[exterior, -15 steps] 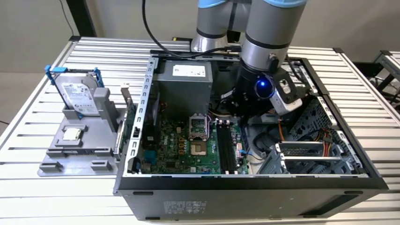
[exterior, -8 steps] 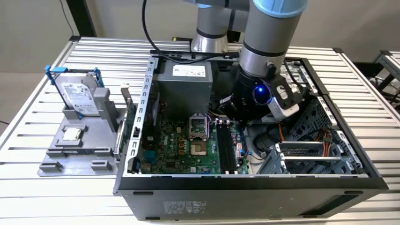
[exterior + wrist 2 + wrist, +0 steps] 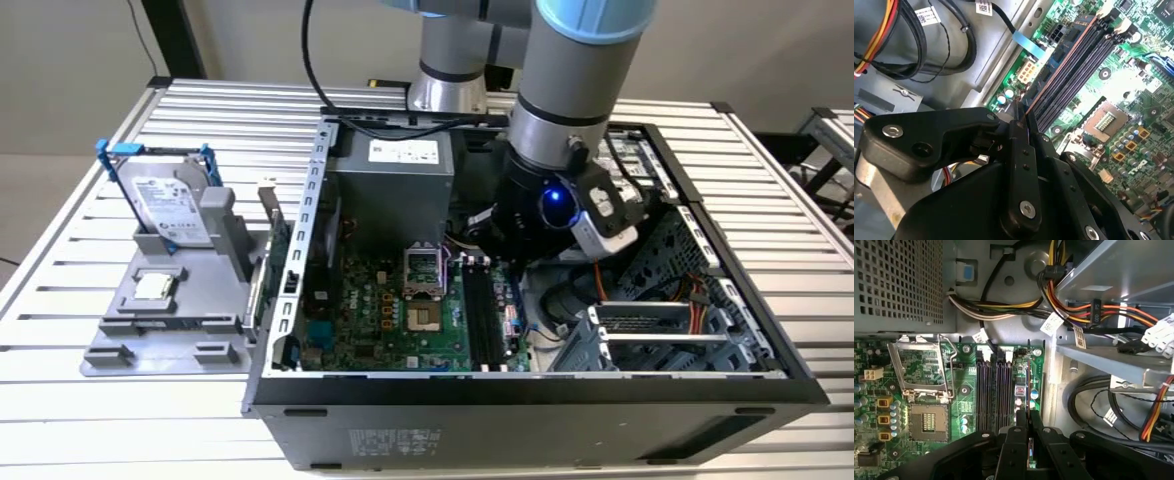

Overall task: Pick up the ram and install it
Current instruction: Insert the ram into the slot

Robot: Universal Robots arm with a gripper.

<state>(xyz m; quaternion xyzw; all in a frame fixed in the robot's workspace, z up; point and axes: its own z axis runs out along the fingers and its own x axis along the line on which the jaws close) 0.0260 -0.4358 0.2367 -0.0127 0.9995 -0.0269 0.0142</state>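
Second wrist view: the tool (image 3: 1021, 120) pinches the ram (image 3: 1054, 75) edge-on near its middle, so the thin stick hangs lengthwise just above the motherboard's long slots (image 3: 1079, 70), not yet seated.

One high outside camera, two close cameras riding the wrist inside the computer case.

The exterior view looks down from above and in front onto the slatted surface (image 3: 120, 400) and the open computer case (image 3: 534, 400), far enough back to take in part of the arm. Both wrist views sit just behind the black fingers (image 3: 1024, 150) (image 3: 1024, 440), looking past them at close range. Both share the green motherboard (image 3: 964, 405) (image 3: 1134, 85) with its long black memory slots (image 3: 994, 395) (image 3: 1074, 70) just beyond the fingers, seen from different angles; the exterior view also shows these slots (image 3: 483, 320).
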